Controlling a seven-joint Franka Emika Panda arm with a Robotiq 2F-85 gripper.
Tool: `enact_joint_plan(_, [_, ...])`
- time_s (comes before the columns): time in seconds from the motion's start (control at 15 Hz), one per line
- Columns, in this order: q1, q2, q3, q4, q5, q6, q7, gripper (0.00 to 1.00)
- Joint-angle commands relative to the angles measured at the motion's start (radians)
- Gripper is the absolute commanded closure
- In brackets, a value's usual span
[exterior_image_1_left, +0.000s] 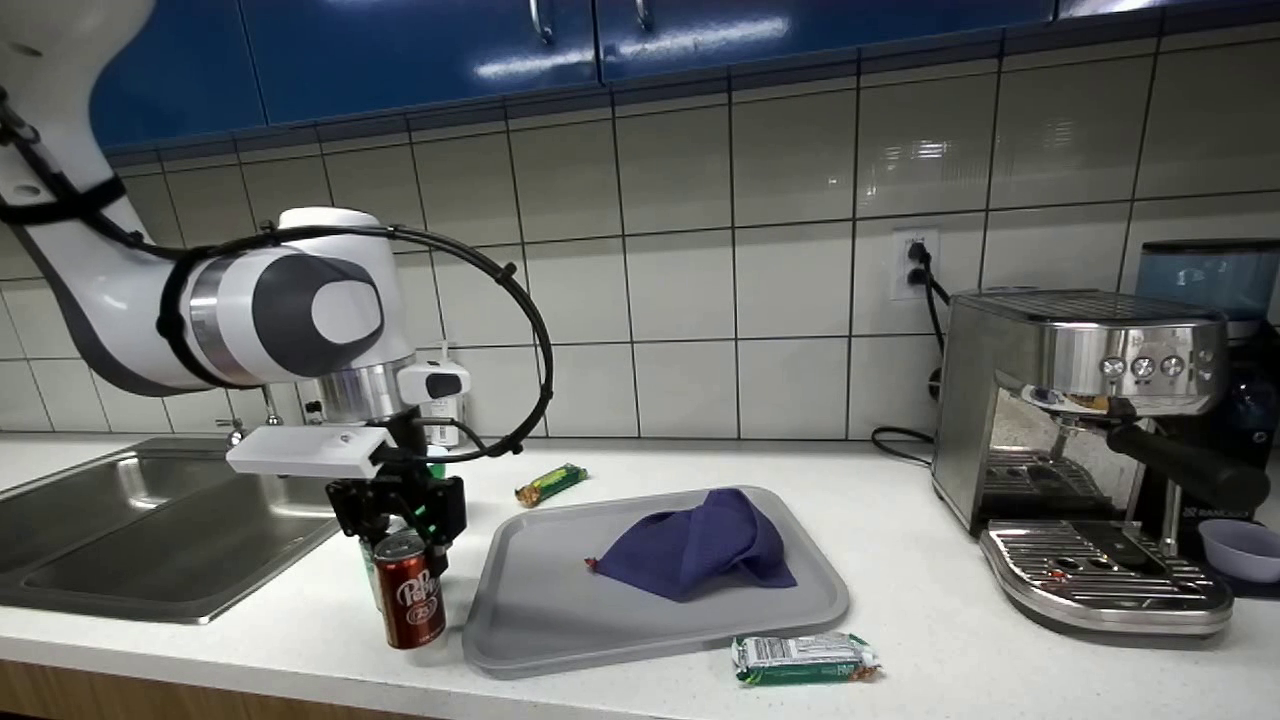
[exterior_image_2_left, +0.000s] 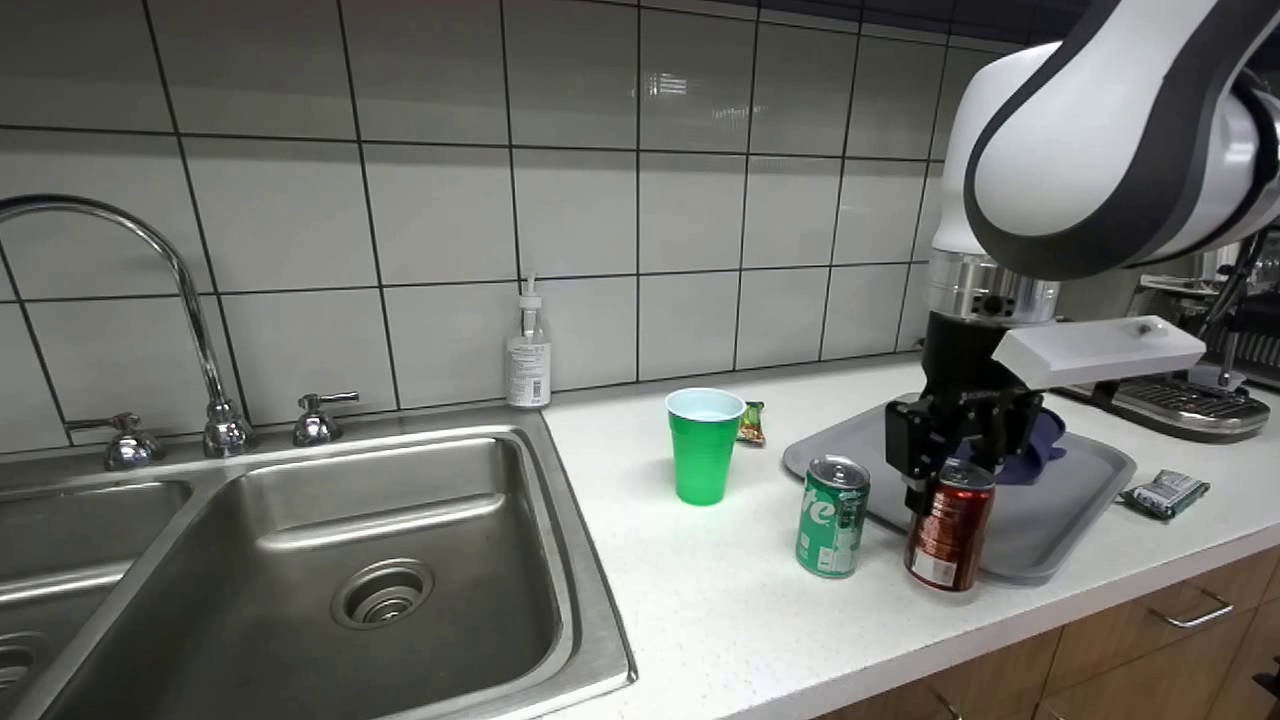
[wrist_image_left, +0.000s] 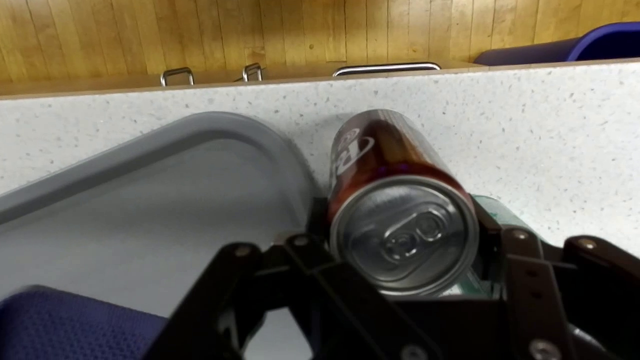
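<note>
My gripper (wrist_image_left: 401, 220) is shut on a dark red soda can (wrist_image_left: 382, 145), with a black finger pressed to each side near its top. The can's silver lid and pull tab face the wrist camera. In both exterior views the can (exterior_image_2_left: 950, 535) is upright, by the corner of a grey tray (exterior_image_1_left: 535, 625); whether its base touches the counter I cannot tell. Close beside it stands a green can (exterior_image_2_left: 832, 520), mostly hidden behind the red can in an exterior view. A purple cloth (exterior_image_1_left: 690, 550) lies bunched on the tray, with a small reddish tip poking out at its left.
A green cup (exterior_image_2_left: 702, 450) stands farther back, near a wrapped bar (exterior_image_1_left: 552, 485). Another wrapped bar (exterior_image_1_left: 803, 660) lies in front of the tray. A sink (exterior_image_2_left: 585, 560), a soap bottle (exterior_image_2_left: 528, 360) and an espresso machine (exterior_image_1_left: 1080, 310) flank the area. The counter's front edge is close to the can.
</note>
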Motion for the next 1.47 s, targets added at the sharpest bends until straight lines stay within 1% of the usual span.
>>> enact_joint_plan(0.0, [-0.003,-0.012,0.006,-0.028,-0.029,0.051,-0.003,0.61])
enact_joint_plan(0.13, [-0.003,-0.008,0.005,-0.034,-0.035,0.066,-0.002,0.61])
enact_joint_plan(0.8, [-0.001,0.051,-0.020,-0.020,-0.139,0.130,0.032,0.61])
enact_joint_plan(0.87, [0.000,0.054,-0.024,-0.020,-0.149,0.131,0.034,0.42])
enact_joint_plan(0.93, [0.000,0.055,-0.028,-0.020,-0.156,0.133,0.036,0.11])
enact_joint_plan(1.0, [0.001,0.055,-0.031,-0.020,-0.160,0.134,0.036,0.09])
enact_joint_plan(1.13, [0.000,0.053,-0.035,-0.020,-0.165,0.136,0.037,0.00])
enact_joint_plan(1.4, [-0.001,0.044,-0.039,-0.023,-0.162,0.138,0.029,0.00])
